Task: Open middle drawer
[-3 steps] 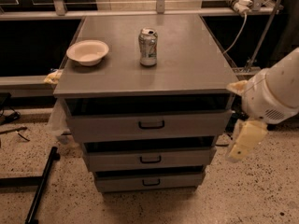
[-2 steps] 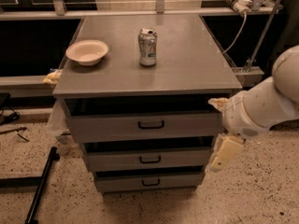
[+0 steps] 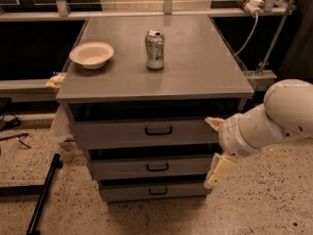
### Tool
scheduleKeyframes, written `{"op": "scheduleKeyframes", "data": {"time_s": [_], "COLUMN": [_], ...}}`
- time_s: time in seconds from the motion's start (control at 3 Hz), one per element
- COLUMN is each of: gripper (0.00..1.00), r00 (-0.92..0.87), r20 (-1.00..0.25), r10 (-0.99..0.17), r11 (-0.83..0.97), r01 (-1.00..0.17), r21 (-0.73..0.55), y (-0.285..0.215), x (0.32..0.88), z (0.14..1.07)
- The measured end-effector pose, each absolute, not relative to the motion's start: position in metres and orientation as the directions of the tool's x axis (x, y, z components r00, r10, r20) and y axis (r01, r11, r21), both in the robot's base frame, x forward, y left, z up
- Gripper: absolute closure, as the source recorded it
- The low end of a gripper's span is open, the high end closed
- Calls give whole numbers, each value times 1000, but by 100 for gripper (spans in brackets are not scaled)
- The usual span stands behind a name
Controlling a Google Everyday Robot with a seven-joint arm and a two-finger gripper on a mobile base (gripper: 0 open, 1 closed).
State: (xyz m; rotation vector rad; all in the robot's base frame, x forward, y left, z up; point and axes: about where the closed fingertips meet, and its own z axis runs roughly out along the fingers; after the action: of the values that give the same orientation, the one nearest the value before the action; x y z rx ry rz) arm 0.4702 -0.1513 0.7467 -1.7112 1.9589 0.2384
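Grey middle drawer (image 3: 157, 167) beside jaws

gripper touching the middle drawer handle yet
Apart. The camera view shows the gripper hanging open at the right edge of the cabinet, with bare grey front of the middle drawer between it and the black handle.

The white robot arm (image 3: 274, 119) is running off the picture's right edge. Its cream two-finger gripper (image 3: 216, 148), fingers spread, is sitting below the front right corner of the grey table (image 3: 195, 72), covering the right end of the grey metal middle drawer (image 3: 122, 168). The label on the silver drink can (image 3: 155, 49) is blurring beyond reading.
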Motion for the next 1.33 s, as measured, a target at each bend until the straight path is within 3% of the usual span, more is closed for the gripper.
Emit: {"op": "scheduleKeyframes", "data": {"time_s": [1.33], "gripper": [0], "r00": [29], "r20": [-445], "r10": [-895], "r11": [132], "r01": [-936], "r21": [-327], "y": [-146], "x": [485], "z": [624]}}
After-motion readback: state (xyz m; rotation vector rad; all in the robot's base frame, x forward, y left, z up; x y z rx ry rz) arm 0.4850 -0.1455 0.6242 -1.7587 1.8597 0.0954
